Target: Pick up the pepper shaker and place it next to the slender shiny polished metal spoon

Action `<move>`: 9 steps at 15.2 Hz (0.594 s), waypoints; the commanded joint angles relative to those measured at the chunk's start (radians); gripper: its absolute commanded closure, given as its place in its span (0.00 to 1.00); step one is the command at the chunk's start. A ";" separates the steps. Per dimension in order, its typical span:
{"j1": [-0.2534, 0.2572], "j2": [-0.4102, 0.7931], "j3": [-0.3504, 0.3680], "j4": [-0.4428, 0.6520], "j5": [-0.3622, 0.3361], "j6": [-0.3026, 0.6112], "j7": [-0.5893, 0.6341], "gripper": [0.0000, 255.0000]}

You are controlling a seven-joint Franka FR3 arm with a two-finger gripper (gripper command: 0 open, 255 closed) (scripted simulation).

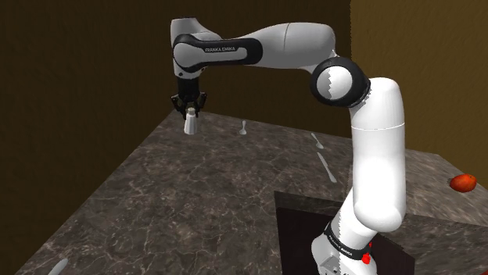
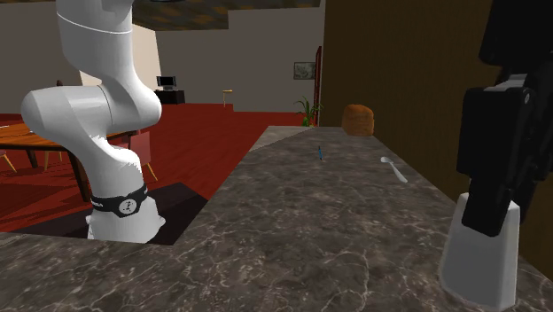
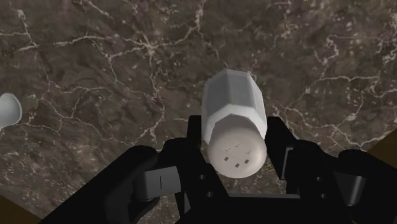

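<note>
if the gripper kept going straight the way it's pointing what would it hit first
The dark marbled countertop: the gripper points down at it, clasping the white pepper shaker, whose base would touch first. How much gap is left is unclear.

surface: dark marbled counter (image 1: 172, 203) | lying on it: pale spoon (image 2: 394, 168); small blue item (image 2: 319, 152); brown lump (image 2: 358, 120)

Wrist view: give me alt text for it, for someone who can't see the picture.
The black gripper is shut on a white, faceted pepper shaker, its fingers clasping it near the rounded, holed cap. Behind it spreads a dark countertop with pale veins, where a small white rounded thing lies off to one side.
</note>
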 commanded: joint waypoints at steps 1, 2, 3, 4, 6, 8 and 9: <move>0.003 0.004 0.000 0.036 0.000 -0.032 -0.003 1.00; 0.004 0.005 0.000 0.050 0.001 -0.046 -0.005 1.00; 0.005 0.005 0.001 0.065 0.001 -0.059 -0.007 1.00; 0.006 0.006 0.001 0.080 0.001 -0.073 -0.008 1.00; 0.008 0.009 0.001 0.112 0.001 -0.102 -0.011 1.00; 0.011 0.014 0.001 0.146 0.001 -0.131 -0.014 1.00; 0.013 0.017 0.001 0.164 0.000 -0.146 -0.016 1.00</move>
